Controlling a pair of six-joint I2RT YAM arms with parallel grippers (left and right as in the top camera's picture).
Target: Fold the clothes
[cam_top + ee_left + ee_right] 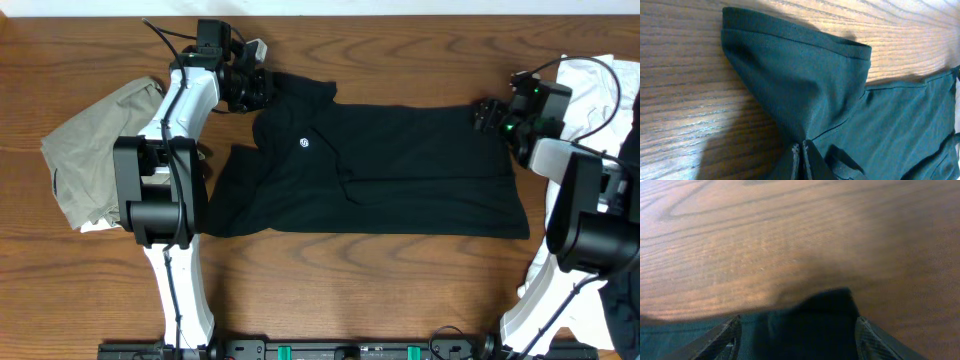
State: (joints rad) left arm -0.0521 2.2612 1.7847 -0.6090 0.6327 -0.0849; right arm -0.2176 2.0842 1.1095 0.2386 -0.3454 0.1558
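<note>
Now: the black short-sleeved shirt lies partly folded lengthwise across the middle of the bench, collar end toward your left arm, bottom hem toward your right arm.

Handling (judgement): a light, limp knit. Expect it to drape and drag, not hold a shape. A pinch on one layer will tent the cloth around it. Take hold at stitched edges and corners, the sleeve cuff and bottom hem, where the fabric is doubled and less likely to slip out.

An olive-grey garment is bunched beside the left arm, and a white garment lies under the right arm.

Pose: your left arm reaches to the shirt's far left corner. The left end effector is clamped on the sleeve, which rises from the pinch in a ridge. Your right end effector sits low at the hem edge, fingers spread wide, with dark cloth between them but not pinched.

The small white logo faces up.
</note>
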